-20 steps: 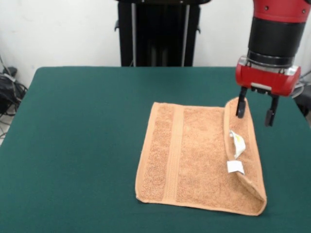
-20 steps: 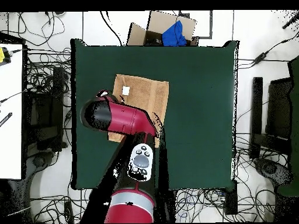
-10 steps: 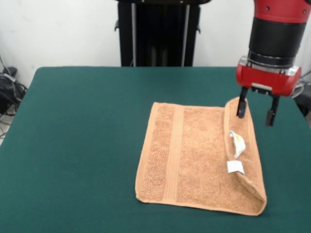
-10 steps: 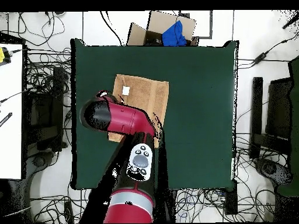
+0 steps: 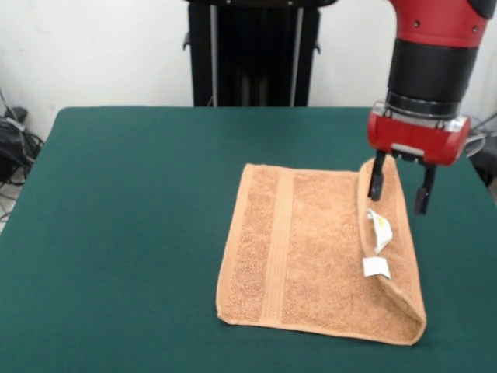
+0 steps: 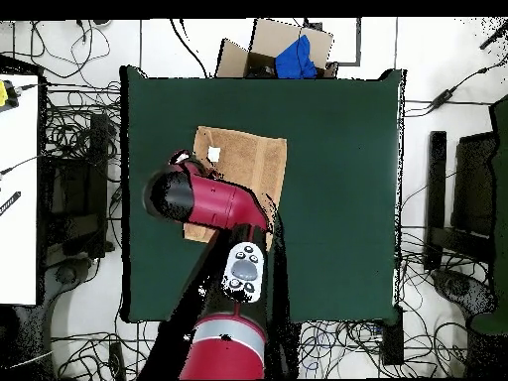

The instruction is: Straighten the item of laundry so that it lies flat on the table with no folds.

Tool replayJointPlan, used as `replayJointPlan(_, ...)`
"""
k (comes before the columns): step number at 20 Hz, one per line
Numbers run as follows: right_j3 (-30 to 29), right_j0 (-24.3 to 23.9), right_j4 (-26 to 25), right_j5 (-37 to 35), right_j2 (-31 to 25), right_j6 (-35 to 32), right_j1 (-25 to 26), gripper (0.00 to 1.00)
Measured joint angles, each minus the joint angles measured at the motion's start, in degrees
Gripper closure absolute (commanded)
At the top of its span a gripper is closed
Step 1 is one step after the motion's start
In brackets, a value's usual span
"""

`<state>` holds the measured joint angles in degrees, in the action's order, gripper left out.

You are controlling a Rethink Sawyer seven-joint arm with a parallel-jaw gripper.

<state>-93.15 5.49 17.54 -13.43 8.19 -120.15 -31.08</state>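
We found the light orange-brown terry towel [image 5: 311,252] on the dark green cloth-covered bench [image 5: 132,210], its right edge folded over; our red gripper [image 5: 398,193] hung above that fold, jaws spread.

Front view: a plain white wall [image 5: 101,54] closes the far side of the room, evenly lit, with a black upright frame [image 5: 252,50] standing before it. At the left edge, dark cables and equipment [image 5: 14,148] lie low by the wall.

Overhead view: a pale floor [image 6: 99,288] strewn with tangled black cables [image 6: 84,109] on every side. A white desk [image 6: 20,189] occupies the left edge. An open cardboard box [image 6: 268,50] holding blue cloth [image 6: 296,58] sits at the top. Black equipment [image 6: 464,198] stands at the right, near a black strip [image 6: 437,198].
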Motion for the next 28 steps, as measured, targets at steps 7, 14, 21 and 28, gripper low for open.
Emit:
replayJointPlan(7, 0.0, -0.1, 0.0, 3.2, 0.8, 0.0, 1.3, 0.00)
replayJointPlan(14, 0.0, 0.2, 0.0, 4.4, 3.0, 0.0, 3.2, 0.00)
replayJointPlan(21, 0.0, 0.2, 0.0, 5.5, 3.5, 0.0, 4.5, 0.00)
replayJointPlan(28, -0.2, 0.2, 0.0, 6.6, 3.4, 0.0, 5.1, 0.00)
